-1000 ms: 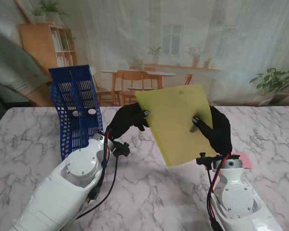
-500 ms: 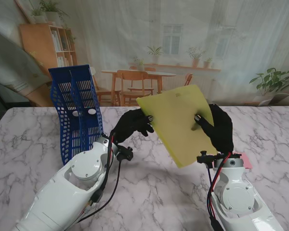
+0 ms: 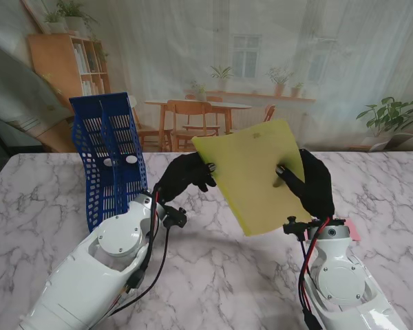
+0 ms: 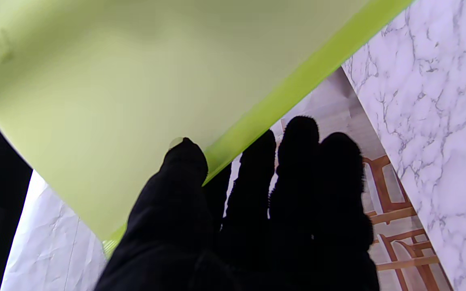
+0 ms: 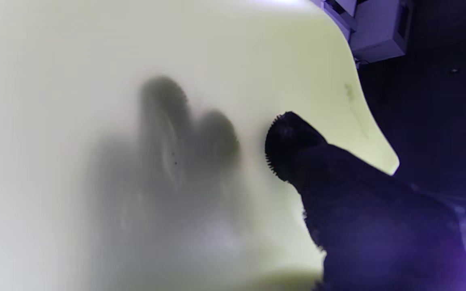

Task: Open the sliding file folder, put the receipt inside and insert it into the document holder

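Held tilted above the marble tabletop, the yellow-green file folder was gripped on both sides by the two black-gloved hands. The right robot hand was closed on the folder's right part: its thumb was pressed against the near face, while the other fingers were seen only as dark shadows through the translucent sheet in the right wrist view. The left robot hand was pinching the folder's left edge; in the left wrist view its thumb was laid on the sheet's face beside the brighter green spine strip, and the remaining fingers were held together behind that edge. The folder's lower corner was kept clear of the tabletop, and its upper edge was raised against the printed backdrop. Whether the folder was slid open could not be told from any view. A blue mesh document holder was stood upright on the tabletop to the left, well apart from the folder and just beyond the left forearm. A small pink slip, presumably the receipt, was lying flat on the tabletop beside the right wrist, partly hidden by the arm. The white left arm and white right arm were raised from the near corners, with black and red cables run along each.
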### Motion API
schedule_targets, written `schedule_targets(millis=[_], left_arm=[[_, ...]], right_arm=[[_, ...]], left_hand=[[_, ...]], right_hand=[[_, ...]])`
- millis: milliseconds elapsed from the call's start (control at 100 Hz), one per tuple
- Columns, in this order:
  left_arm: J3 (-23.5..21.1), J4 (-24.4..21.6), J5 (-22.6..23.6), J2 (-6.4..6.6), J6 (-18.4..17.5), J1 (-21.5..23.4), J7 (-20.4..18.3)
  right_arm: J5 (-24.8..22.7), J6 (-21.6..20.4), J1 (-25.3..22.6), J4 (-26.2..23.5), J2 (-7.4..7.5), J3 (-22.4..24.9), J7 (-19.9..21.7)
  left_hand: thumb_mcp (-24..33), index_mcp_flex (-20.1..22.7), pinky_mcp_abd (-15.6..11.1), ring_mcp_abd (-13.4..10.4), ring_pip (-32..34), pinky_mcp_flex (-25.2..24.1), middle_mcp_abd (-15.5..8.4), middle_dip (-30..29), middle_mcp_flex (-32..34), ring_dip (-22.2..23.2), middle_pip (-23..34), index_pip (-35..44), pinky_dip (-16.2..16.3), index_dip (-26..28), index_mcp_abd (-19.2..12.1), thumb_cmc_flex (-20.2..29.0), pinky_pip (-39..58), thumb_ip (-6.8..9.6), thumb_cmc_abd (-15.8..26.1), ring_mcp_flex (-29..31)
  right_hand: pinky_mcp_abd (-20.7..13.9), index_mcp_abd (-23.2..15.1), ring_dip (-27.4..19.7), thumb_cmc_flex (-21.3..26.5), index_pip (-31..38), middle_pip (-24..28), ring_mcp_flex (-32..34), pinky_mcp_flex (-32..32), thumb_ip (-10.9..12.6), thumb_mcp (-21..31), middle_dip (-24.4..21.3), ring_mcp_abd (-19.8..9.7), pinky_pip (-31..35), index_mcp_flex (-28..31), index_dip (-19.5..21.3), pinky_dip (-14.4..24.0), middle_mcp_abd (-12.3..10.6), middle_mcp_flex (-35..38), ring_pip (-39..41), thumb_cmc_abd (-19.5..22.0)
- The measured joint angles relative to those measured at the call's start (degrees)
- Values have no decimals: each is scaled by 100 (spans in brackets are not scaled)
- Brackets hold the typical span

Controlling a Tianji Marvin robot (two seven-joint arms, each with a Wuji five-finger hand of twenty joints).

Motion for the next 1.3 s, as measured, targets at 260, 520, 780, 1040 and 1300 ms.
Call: schedule_targets(millis=[260,520,780,1040,1300], left_arm=[[-93,-91,79,81,46,-78,-143],[-76,-225,81,118,92,-153,-263],[18,-266,82,118,143,-262,-298],[91,-272,64,114,200,-311,-306],[108,-280,67,108,214,-316,-310]], right_arm=[[99,608,-245,-117,107,214,647],[495,705,-378,-119,233,360,1083],[618,899,-377,-25,272,353,1284],[826,996,-288,51,332,301,1656],[1252,966,-287,55,334,315,1791]], left_hand=[[0,3,72,113,54,3,-12,8,4,84,81,79,-14,78,0,2,56,0,-84,-2],[0,8,93,141,68,24,-23,8,73,92,97,79,-18,79,0,1,58,0,-152,-1],[0,9,79,70,68,142,-23,8,80,87,97,79,-19,98,7,-1,62,0,-152,133],[-1,10,36,-4,71,157,-23,8,150,10,161,79,-21,113,55,-5,146,0,-149,168],[-1,10,26,-6,72,157,-23,8,150,9,161,79,-176,147,56,-6,117,0,-149,169]], right_hand=[[833,0,-407,54,511,-715,-1034,-667,-13,-269,-913,21,-730,-659,21,54,-80,-579,-858,445],[1158,124,-1268,171,883,-1452,-1992,-861,-14,-345,-1605,388,-1489,-994,-67,-268,120,-2191,-1909,613],[1206,-20,-1354,26,1071,-1061,-1281,-488,65,-334,-1570,242,-1346,-974,-70,-371,-18,-1077,-1957,-5],[1181,-197,-1354,-330,1142,-1090,-2040,-740,67,-384,-1548,221,-1349,-693,-71,-429,-11,-2464,-1967,-293],[1187,60,-992,-204,-1790,-89,-1368,-1199,141,-192,-857,-90,-1585,-1474,-1668,-371,-452,-439,-1785,-86]])
